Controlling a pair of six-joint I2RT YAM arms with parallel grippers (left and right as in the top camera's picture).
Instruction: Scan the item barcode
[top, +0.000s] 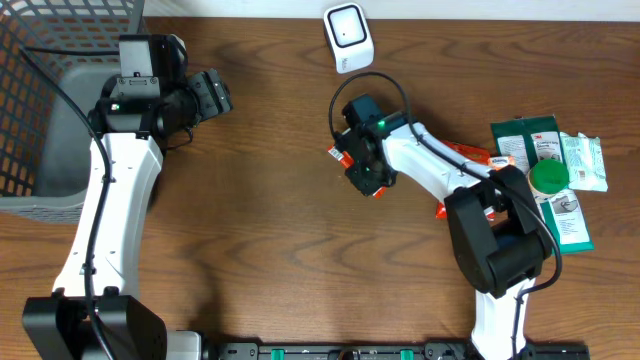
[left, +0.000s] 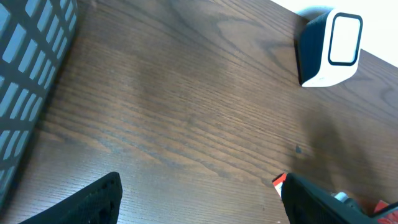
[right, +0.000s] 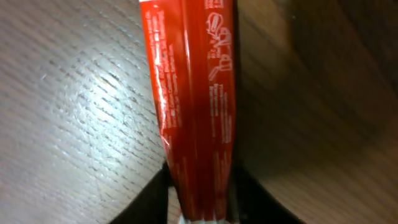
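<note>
Right gripper (right: 202, 199) releases the red packet (right: 193, 87)
Mid-frame overhead, the gripper hides most of it; print blurred. Left gripper (left: 202, 199) spread wide.

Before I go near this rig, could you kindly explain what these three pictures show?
Gladly. Two white robot arms work at a wooden table. One picture looks down from above; the other two come from cameras on each arm's wrist. On the table stand a white scanner, a grey basket at the robot's left, and a pile of packets at its right. The right end effector releases a red packet near the scanner. The left end effector is open and empty, beside the basket.
</note>
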